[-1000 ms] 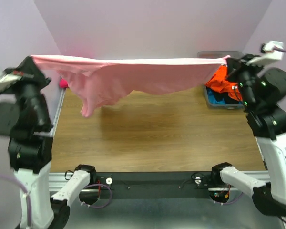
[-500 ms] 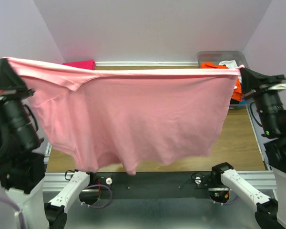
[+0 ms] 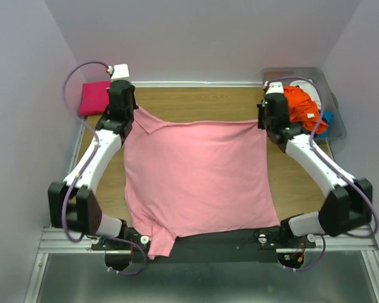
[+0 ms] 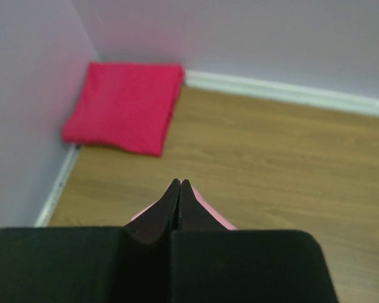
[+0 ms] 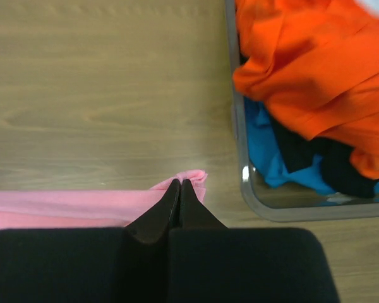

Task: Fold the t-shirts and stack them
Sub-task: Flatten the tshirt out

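My left gripper (image 4: 180, 183) and right gripper (image 5: 180, 183) each clamp an upper corner of the light pink shirt (image 3: 196, 183); it hangs in the air mid-frame, long axis running down toward the bottom edge.

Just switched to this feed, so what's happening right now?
The pink shirt is held spread in the air, being lowered to the table. The left gripper and the right gripper are each shut on one of its far corners. A folded magenta shirt sits in the far-left corner. An orange shirt and others are piled in the bin at far right.
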